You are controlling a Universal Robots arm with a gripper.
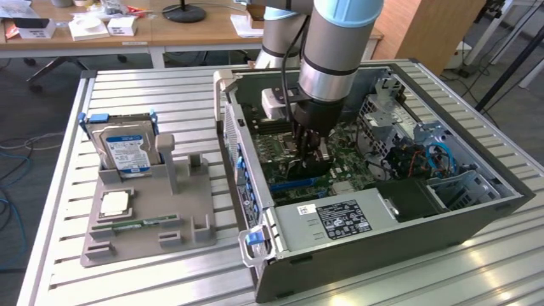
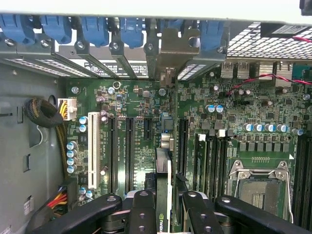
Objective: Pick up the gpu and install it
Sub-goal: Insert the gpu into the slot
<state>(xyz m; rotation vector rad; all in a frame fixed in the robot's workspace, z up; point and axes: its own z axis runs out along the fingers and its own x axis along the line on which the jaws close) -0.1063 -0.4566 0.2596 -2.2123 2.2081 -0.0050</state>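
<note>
Gpu (image 2: 163,195) stands on edge between the gripper (image 2: 165,207) fingers, clamped from both flat sides, its silver bracket reaching up toward the rear slot openings of the computer case (image 1: 476,217). In the exterior view the gripper is down inside the open case, just above the motherboard (image 2: 141,112), with the card hanging over the expansion slots. Whether the card's edge already sits in a slot cannot be told; it looks lined up with one but not yet released, so the pick-up is done and the seating seems in progress.

Around it, the case holds the motherboard with an empty processor socket (image 2: 258,187), a row of blue slot latches (image 2: 92,29) along the back wall, a power supply (image 1: 336,220) with a black label, and blue cables near the drive bays. Outside the case, on the exterior view's left, a grey holder tray (image 1: 149,217) carries a hard drive (image 1: 126,150) standing upright, a processor chip (image 1: 114,204) lying flat and a memory stick (image 1: 140,224) in its groove.
</note>
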